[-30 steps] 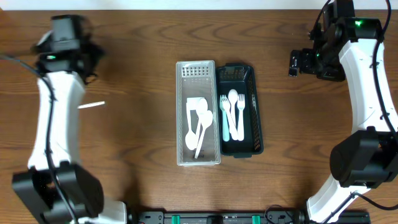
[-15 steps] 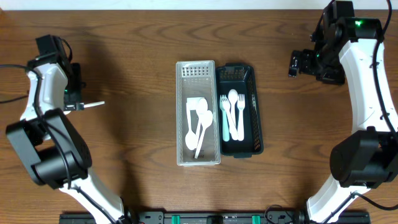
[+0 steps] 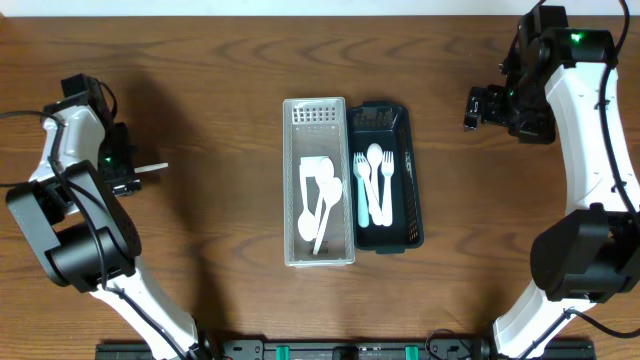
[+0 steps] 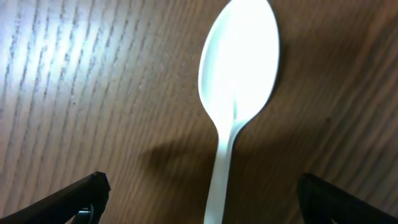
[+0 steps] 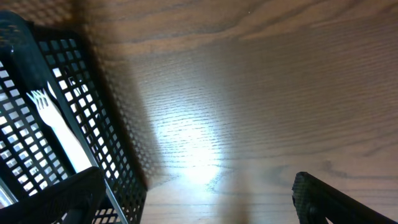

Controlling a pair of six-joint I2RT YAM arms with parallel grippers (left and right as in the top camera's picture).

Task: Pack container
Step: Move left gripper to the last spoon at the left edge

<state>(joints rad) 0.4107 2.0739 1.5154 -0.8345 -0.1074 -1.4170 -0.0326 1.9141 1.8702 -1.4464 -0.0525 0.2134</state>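
Observation:
A loose white plastic spoon [image 4: 239, 59] lies on the wooden table at the left, bowl pointing away from the wrist camera. My left gripper [image 4: 205, 202] is open and low over it, and the handle runs between the two dark fingertips [image 4: 78, 193] without touching either. From overhead only the handle tip [image 3: 153, 168] shows beside that gripper [image 3: 120, 168]. A clear container [image 3: 289, 200] in the middle holds white spoons [image 3: 320, 198]. The dark mesh basket [image 3: 414, 205] beside it holds white and pale green forks [image 3: 373, 185]. My right gripper [image 3: 478, 104] hangs open and empty, right of the basket.
In the right wrist view the basket's mesh wall [image 5: 93, 118] fills the left side, with a white fork [image 5: 59, 130] inside and bare wood to its right. The right gripper [image 5: 199, 205] is open there. Both arm bases stand at the table's front corners.
The left arm swung down from a raised pose and settled its open gripper over the loose spoon. The right arm hardly moved. Containers and cutlery stayed put.

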